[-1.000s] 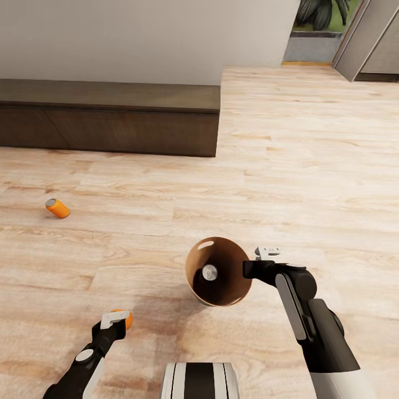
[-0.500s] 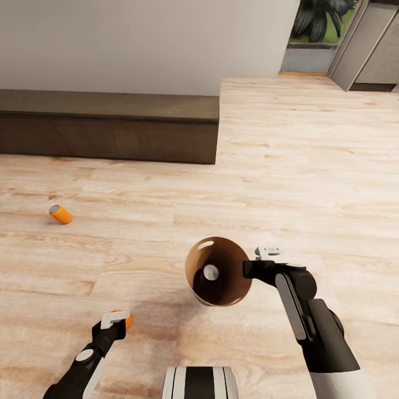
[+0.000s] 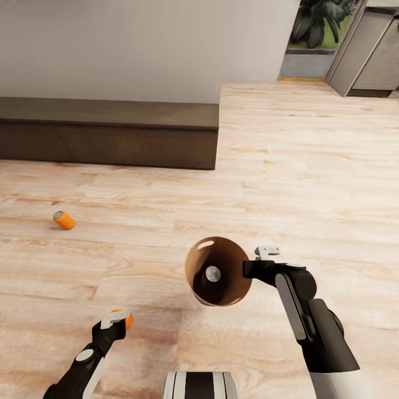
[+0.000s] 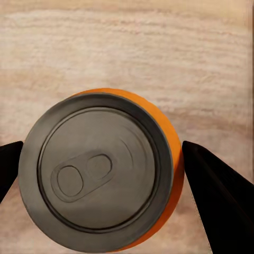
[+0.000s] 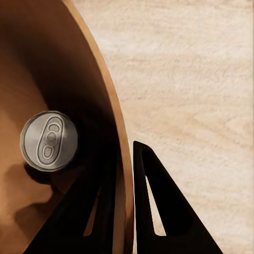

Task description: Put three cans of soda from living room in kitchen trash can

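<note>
The right gripper (image 3: 250, 270) holds the trash can (image 3: 218, 271) clear of the light wood floor (image 3: 310, 183). In the right wrist view, one finger lies inside the wall and the other finger (image 5: 159, 206) outside it, the two pinching the bin's rim (image 5: 119, 159) between them. The bin is tilted so that its open mouth faces up toward the head camera; an oval handle slot (image 3: 205, 243) shows near the rim.

One soda can (image 3: 213, 273) stands upright on the bin's bottom, grey top and pull tab (image 5: 50, 138) facing the opening, long axis running along the bin's depth.

The left gripper (image 3: 117, 320) is closed on a second soda can (image 4: 100, 169), its dark fingers (image 4: 217, 196) pressing on opposite sides of the orange body. The can's lid faces the left wrist camera, so its long axis runs along the fingers toward the floor.

A third soda can (image 3: 64, 220) lies on its side on the floor, well apart from the robot, in front of the long low dark-brown cabinet (image 3: 111, 133). Its grey end points toward the view's upper left.

Compared with 1.0 s ago, the whole head view has shifted: floor can and cabinet sit lower, more of the doorway with the plant (image 3: 316, 25) shows. Both arms keep their poses.

No readable brand, label or writing appears on the cans or the bin.
</note>
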You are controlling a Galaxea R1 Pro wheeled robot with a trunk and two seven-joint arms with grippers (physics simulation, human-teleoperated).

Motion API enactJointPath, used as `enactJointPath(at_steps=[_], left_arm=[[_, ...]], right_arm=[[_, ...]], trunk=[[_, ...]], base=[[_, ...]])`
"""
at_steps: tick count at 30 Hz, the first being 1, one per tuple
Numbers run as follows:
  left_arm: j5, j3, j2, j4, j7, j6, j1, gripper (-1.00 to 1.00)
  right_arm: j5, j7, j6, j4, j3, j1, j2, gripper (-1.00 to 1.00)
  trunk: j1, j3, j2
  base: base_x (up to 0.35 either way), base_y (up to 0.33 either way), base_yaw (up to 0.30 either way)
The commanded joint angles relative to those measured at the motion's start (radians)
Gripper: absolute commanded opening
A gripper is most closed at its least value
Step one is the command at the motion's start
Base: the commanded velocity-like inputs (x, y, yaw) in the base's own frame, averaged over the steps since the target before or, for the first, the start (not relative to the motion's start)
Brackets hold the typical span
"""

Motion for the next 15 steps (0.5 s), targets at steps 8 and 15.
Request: enactJointPath(at_steps=[8,15], left_arm=[[0.000,0.000,0.000,0.000,0.001,0.000,0.000,-1.00],[0.000,0.000,0.000,0.000,0.001,0.000,0.000,-1.00]], right_arm=[[-0.026,0.006,-0.001,0.000,0.001,0.000,-0.001,-1.00],[-0.026,0.006,-0.001,0.000,0.001,0.000,-0.002,-1.00]], trunk=[[-0.031,0.038,0.056],[-0.058,0.072,0.105]], base=[[0.000,0.000,0.000],[0.000,0.000,0.000]])
